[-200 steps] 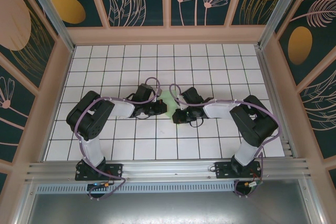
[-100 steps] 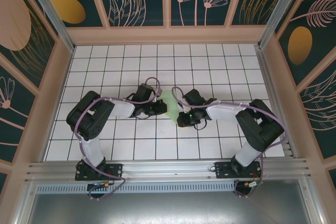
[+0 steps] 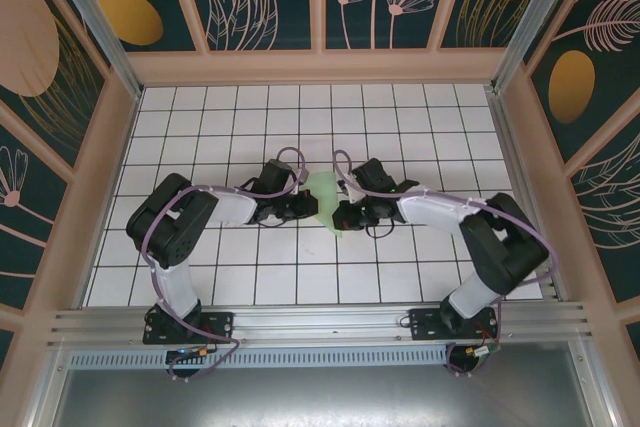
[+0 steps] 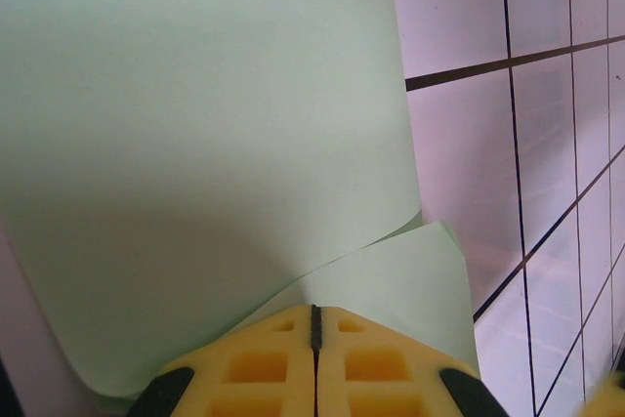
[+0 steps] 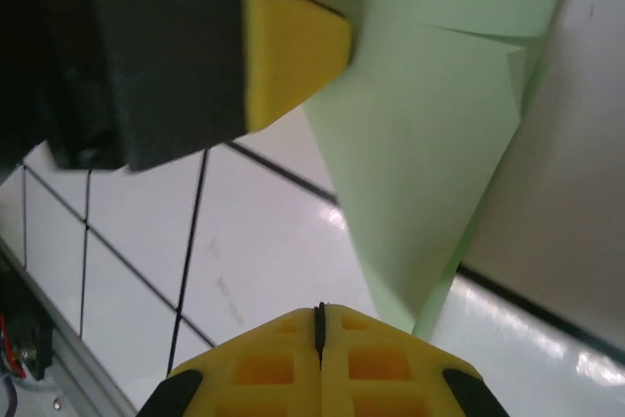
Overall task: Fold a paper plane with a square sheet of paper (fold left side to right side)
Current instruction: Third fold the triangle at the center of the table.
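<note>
Raised the right gripper (image 3: 345, 217) and snapped it shut at the paper (image 3: 325, 190), centre of the scene; can't tell if gripping. Pressing the paper down with the closed left gripper (image 3: 312, 209). Mid-fold, by the look of it: next, open the left gripper.

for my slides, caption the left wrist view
Left gripper shut on the pale green paper above the tiled table.

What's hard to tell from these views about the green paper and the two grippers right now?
- Top view: the paper is small, and the left gripper and right gripper cover its sides, so its folds can't be read.
- Left wrist view: the paper runs off the top and left edges, so its outline is cut off.
- Right wrist view: the paper's lower corner lies behind the shut fingertips; whether it is pinched is unclear.
</note>
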Controlling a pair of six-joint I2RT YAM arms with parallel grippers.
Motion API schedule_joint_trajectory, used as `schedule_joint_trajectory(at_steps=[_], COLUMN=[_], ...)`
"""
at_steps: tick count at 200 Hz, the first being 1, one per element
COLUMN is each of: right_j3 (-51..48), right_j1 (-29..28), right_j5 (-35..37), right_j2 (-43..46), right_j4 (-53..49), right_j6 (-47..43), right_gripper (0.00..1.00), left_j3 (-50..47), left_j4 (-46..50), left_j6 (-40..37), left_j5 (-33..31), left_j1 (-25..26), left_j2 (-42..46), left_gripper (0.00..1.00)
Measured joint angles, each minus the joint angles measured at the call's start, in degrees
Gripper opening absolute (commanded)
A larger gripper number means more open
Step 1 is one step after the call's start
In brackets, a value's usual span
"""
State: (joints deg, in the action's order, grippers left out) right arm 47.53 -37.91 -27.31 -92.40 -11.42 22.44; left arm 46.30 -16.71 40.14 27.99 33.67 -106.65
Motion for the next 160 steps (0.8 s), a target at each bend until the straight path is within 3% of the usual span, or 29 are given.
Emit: schedule_joint_trajectory(at_steps=[35,71,115,160], right_j3=[0.1,0.4,0.5,0.5], right_j1=[0.1,0.3,0.3,0.3], right_j5=[0.5,0.4,1.0,1.3], right_j2=[-5.9,-6.3,-6.4,-6.4], right_j4=[1.2,1.3,0.9,0.7], right_j6=[2.0,2.9,3.2,3.2], right_gripper=[0.0,0.0,0.0,0.0], left_j3=[0.0,0.0,-1.0,-1.0], left_j4=[0.0,0.5,4.0,3.4], left_j6=[0.0,0.0,-1.0,-1.0], left_j5=[0.0,-0.9,-4.5,-4.2], left_j1=[0.0,0.2,0.7,3.8], left_j2=[0.1,0.7,6.4,10.2], left_gripper=[0.09,0.15,0.14,0.1])
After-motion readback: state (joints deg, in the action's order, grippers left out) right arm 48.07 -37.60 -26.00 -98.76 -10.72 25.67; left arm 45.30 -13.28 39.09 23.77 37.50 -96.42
